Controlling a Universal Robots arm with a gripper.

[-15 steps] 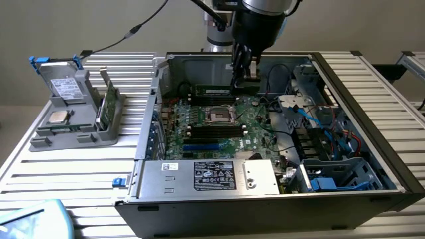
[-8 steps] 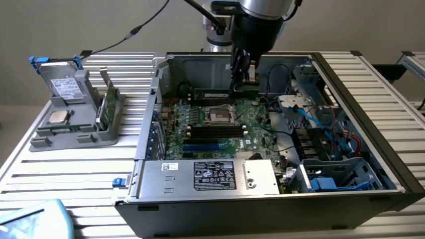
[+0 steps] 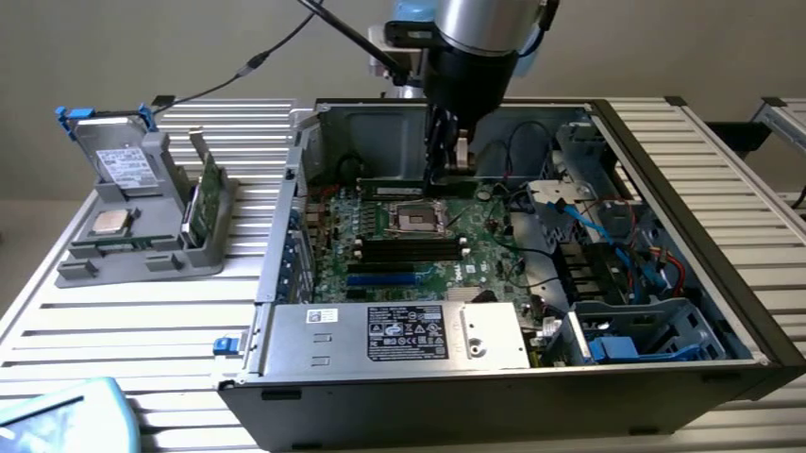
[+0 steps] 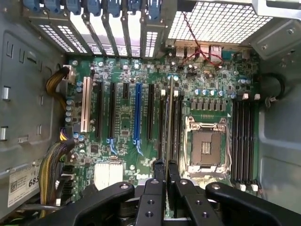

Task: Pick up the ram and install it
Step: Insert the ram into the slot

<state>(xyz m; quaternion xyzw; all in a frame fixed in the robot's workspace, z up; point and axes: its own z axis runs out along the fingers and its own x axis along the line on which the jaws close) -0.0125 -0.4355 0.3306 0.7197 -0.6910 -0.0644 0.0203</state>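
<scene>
The ram (image 3: 400, 187), a long thin green stick, hangs level inside the open computer case, above the far part of the motherboard (image 3: 473, 226). My gripper (image 3: 444, 172) is shut on it from above. In the wrist view the ram (image 4: 169, 117) is seen edge-on, running out from between the two black fingers (image 4: 156, 176). It lies in line with a pair of black memory slots (image 4: 178, 125) beside the empty processor socket (image 4: 206, 147). Whether the ram touches a slot I cannot tell.
The case walls (image 3: 705, 217) and the grey power supply (image 3: 403, 332) ring the board. Blue and black cables (image 3: 605, 236) lie at the exterior view's right. A grey stand (image 3: 139, 255) outside the case holds another green stick (image 3: 208, 193), a silver chip (image 3: 111, 223) and a labelled drive (image 3: 123, 165).
</scene>
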